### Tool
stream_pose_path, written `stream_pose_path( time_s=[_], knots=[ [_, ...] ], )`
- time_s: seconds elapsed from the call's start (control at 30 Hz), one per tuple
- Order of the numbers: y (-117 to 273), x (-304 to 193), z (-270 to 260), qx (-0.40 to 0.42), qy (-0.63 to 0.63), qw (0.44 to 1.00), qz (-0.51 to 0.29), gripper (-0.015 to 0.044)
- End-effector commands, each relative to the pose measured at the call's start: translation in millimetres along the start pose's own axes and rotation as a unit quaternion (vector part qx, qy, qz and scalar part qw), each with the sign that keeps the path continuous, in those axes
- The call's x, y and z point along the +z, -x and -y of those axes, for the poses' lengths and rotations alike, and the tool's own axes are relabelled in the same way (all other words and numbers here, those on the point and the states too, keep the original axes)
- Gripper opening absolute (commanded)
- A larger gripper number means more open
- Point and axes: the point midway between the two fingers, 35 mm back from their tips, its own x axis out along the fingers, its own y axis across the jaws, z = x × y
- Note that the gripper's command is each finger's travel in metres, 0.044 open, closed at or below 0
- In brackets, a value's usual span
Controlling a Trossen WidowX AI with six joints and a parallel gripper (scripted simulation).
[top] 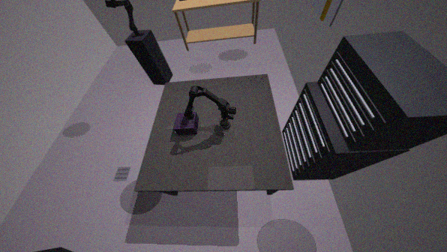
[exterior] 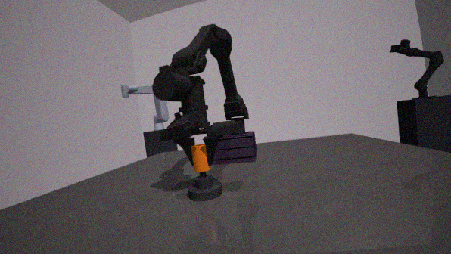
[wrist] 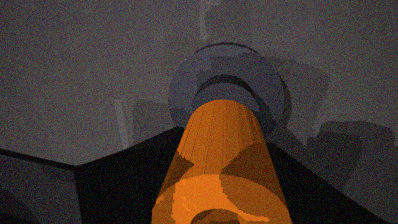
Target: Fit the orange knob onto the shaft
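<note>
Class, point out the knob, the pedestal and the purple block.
Knob point(exterior: 200, 159) point(wrist: 225, 135): exterior and wrist views, its side.
Pedestal point(exterior: 205, 193) point(wrist: 184, 90): exterior and wrist views, its round base.
Purple block point(top: 186, 129) point(exterior: 236, 148): top and exterior views, its side.

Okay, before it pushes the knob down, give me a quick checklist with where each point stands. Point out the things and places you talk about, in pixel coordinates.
1. Pincer point(exterior: 200, 153) shut on the orange knob point(exterior: 200, 159) point(wrist: 220, 145): ok.
2. Knob above the round pedestal point(exterior: 204, 192) point(wrist: 185, 85): ok.
3. Knob upright: not ok, it leans slightly in the exterior view.
4. Flat sides of hole and shaft point(exterior: 203, 174) lined up: cannot tell, hidden.
5. Knob seated on the pedestal: not ok, a gap shows.
</note>
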Motion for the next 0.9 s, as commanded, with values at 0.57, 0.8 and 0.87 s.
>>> stream_pose_path(
  time_s=[0.57,0.8,0.87],
  knots=[
    [-1.8,5.2,0.8,-0.002,-0.003,1.000,0.007,0.0000],
    [2.7,3.8,0.7,-0.002,-0.008,1.000,0.007,0.0000],
    [3.0,3.3,0.7,-0.001,-0.030,1.000,0.007,0.0000]
  ],
)
